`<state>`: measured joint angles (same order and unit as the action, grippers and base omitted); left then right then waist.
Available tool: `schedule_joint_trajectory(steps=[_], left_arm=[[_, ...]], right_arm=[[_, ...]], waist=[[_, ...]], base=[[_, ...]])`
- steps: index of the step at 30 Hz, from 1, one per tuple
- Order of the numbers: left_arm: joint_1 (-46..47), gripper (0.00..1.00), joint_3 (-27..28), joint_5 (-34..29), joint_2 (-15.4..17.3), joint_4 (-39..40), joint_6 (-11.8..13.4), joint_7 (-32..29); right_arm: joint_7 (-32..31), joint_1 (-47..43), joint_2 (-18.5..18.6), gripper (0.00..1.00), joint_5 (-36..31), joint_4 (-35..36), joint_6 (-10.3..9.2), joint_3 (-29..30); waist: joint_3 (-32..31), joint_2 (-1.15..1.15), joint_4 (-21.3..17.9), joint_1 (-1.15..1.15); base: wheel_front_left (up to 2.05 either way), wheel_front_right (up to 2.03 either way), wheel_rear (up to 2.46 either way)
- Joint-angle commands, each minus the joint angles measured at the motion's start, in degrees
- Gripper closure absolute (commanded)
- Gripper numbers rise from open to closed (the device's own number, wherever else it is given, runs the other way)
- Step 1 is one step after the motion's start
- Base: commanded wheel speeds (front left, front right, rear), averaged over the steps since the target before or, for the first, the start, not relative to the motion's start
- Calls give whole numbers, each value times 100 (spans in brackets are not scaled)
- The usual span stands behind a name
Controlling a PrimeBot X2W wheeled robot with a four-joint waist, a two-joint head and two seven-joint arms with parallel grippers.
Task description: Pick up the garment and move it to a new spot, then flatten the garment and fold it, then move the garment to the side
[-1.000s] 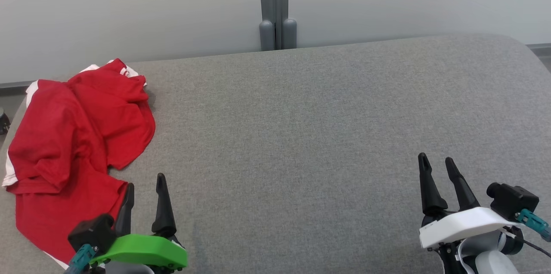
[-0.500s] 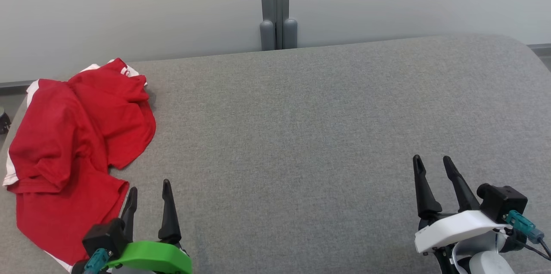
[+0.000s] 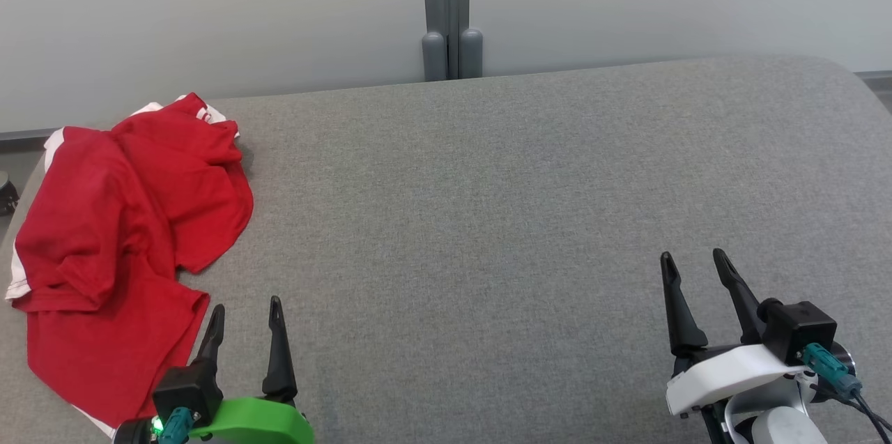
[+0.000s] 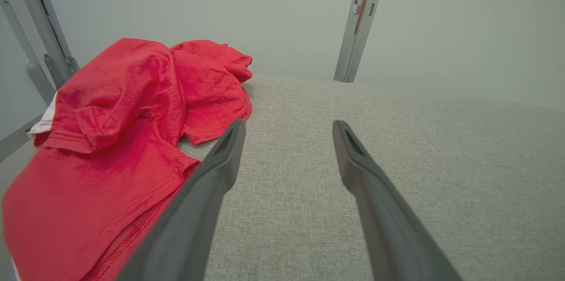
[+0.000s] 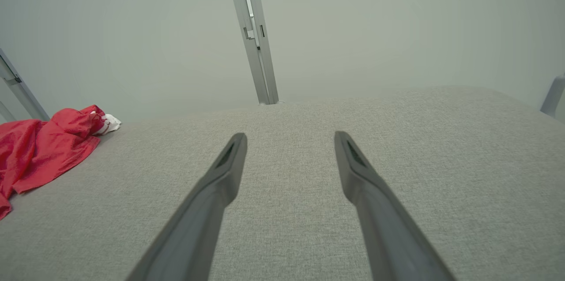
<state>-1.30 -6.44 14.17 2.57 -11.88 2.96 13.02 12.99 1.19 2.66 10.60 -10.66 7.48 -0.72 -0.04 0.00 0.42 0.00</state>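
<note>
The red garment [image 3: 125,235] is lying crumpled at the left end of the grey fabric surface [image 3: 488,207]. The left pincer [image 3: 245,308] is hovering just beside its near edge, fingers apart and empty; the right pincer [image 3: 693,259], also apart and empty, is hanging well away.

You had a garment [image 3: 125,235] of soft red cloth, matt and creased, white at the trim. Your cushion [image 3: 488,207] was coarse grey weave, matt. Fingers [image 4: 212,184]: dark matt plastic, by the look. Post [image 3: 446,5]: smooth grey metal.
</note>
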Motion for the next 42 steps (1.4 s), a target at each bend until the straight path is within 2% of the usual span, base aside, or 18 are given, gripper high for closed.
schedule_joint_trajectory(steps=[1,18,42], left_arm=[[-51,0,3,-97,45,-9,1,51],[-103,0,49,-592,50,-137,-14,229],[-99,0,76,-483,50,-201,1,223]], right_arm=[[53,24,29,0,-122,37,2,-6],[232,12,32,0,-721,41,1,-33],[228,-25,31,0,-641,27,1,5]], waist=[[0,0,1,0],[6,0,-1,0],[23,0,93,0]], base=[[0,0,0],[0,0,0],[0,0,0]])
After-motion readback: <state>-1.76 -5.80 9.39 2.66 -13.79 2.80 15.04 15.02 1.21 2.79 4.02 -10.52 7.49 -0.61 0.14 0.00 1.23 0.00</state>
